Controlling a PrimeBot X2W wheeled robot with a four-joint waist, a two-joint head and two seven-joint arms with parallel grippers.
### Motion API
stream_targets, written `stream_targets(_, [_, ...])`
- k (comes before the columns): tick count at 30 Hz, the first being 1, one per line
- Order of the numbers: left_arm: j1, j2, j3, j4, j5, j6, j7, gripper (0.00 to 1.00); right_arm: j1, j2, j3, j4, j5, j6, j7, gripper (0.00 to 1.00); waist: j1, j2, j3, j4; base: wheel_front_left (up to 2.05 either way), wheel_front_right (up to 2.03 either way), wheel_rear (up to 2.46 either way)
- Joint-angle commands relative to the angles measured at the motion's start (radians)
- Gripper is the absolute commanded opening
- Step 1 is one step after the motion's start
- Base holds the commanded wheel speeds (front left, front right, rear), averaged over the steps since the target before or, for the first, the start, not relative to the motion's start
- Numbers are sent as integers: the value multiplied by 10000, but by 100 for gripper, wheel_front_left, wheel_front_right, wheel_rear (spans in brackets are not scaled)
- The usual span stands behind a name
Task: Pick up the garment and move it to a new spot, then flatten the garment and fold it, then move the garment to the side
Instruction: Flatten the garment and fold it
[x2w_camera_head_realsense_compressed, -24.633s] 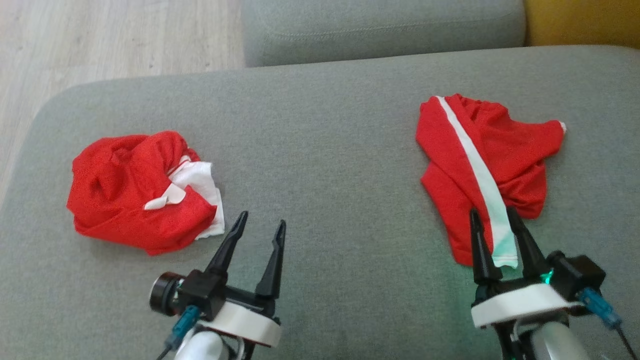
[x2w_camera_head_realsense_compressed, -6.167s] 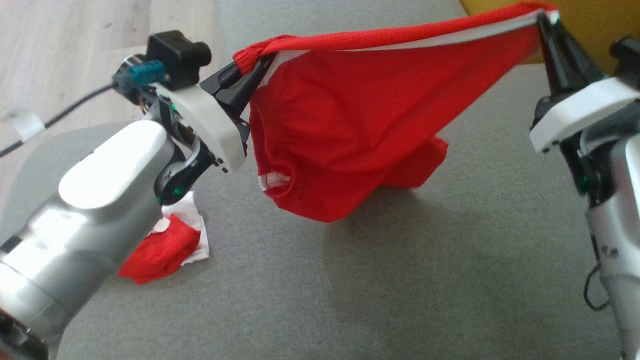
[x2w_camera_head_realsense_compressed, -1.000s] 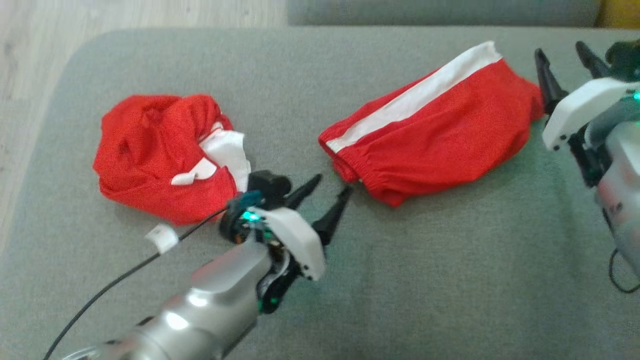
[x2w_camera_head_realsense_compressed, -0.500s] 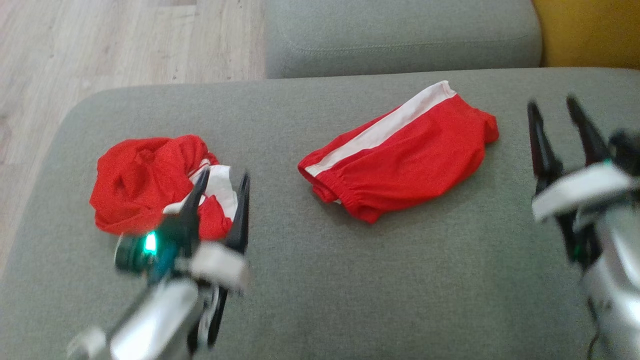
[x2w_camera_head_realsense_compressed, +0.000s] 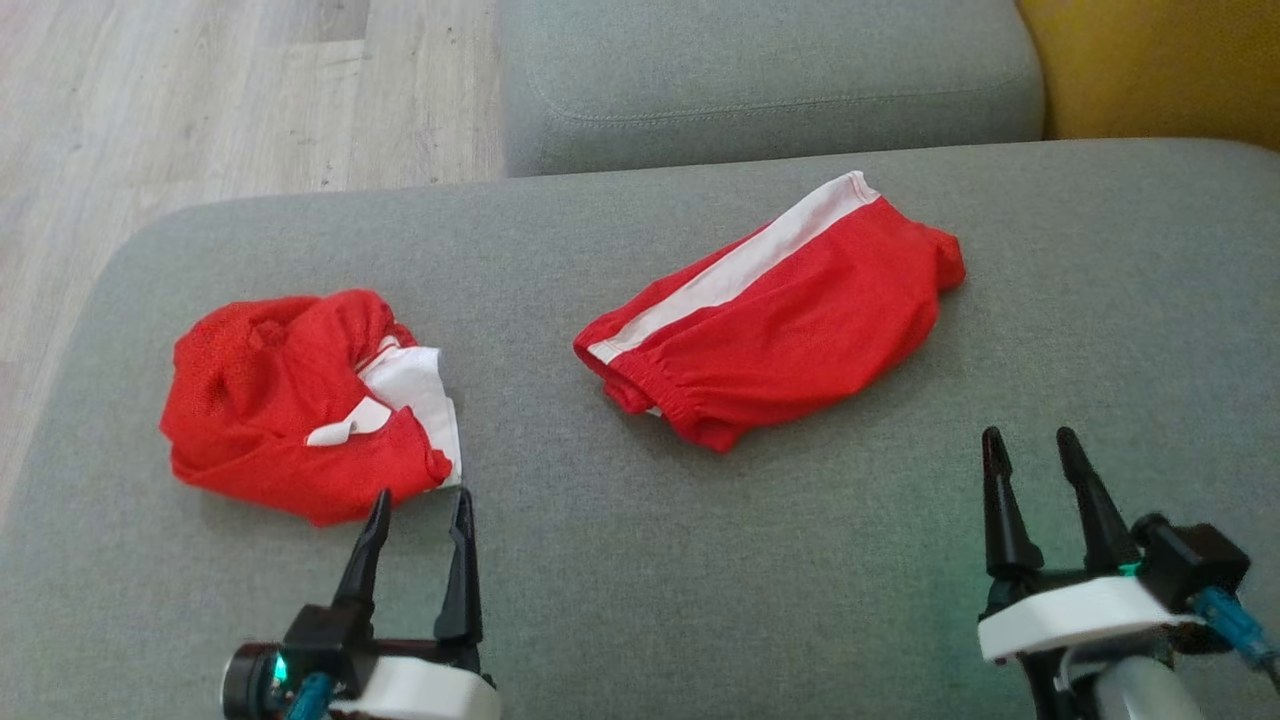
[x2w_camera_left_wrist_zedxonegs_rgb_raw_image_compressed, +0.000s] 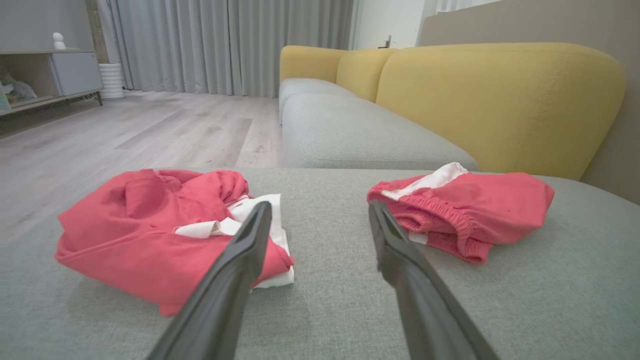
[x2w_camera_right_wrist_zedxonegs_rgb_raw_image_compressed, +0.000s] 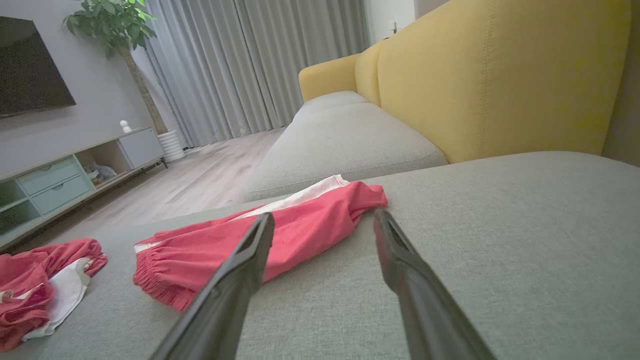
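- Two grippers: the left gripper (x2w_camera_head_realsense_compressed: 421, 497) at lower left, the right gripper (x2w_camera_head_realsense_compressed: 1030, 437) at lower right, both spread wide and empty.
- The red shorts (x2w_camera_head_realsense_compressed: 790, 320) lie mid-frame on the grey cushion (x2w_camera_head_realsense_compressed: 640, 580), well apart from the crumpled red garment (x2w_camera_head_realsense_compressed: 290, 400) at left.
- Folding looks next to me: I'd pinch the elastic waistband (x2w_camera_head_realsense_compressed: 650, 385) corners low against the cushion, lifting evenly so the layers don't slide.

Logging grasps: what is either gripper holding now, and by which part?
Nothing. The left gripper and right gripper both stand open and empty, clear of the folded red shorts on the sofa cushion.
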Motion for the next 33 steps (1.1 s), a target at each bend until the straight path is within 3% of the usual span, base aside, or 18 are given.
stream_targets(1, [-308, -94, 585, -182, 190, -147, -96, 100, -226, 50, 236, -380, -6, -7, -108, 100, 1, -1, -4, 3, 0, 0, 0])
stream_targets(11, [-428, -732, 1324, 206, 1025, -992, -97, 100, -416, 96, 134, -231, -157, -7, -90, 100, 1, -1, 184, 167, 0, 0, 0])
stream_targets(19, [-1127, -1073, 1388, 509, 1516, -1510, -97, 100, -2377, -252, -721, 130, -456, -7, 1139, 100, 1, -1, 1609, 673, 0, 0, 0])
stream_targets(25, [-1778, -1318, 1402, 590, 1802, -1797, -97, 100, -4661, -994, -1802, 1431, -627, -7, 2471, 100, 1, -1, 2739, 1248, 0, 0, 0])
stream_targets(33, [-2391, -1520, 1428, 625, 2030, -2081, -97, 100, -7254, -1721, -2908, 4137, -952, -7, 3786, 100, 1, -1, 3699, 1851, 0, 0, 0])
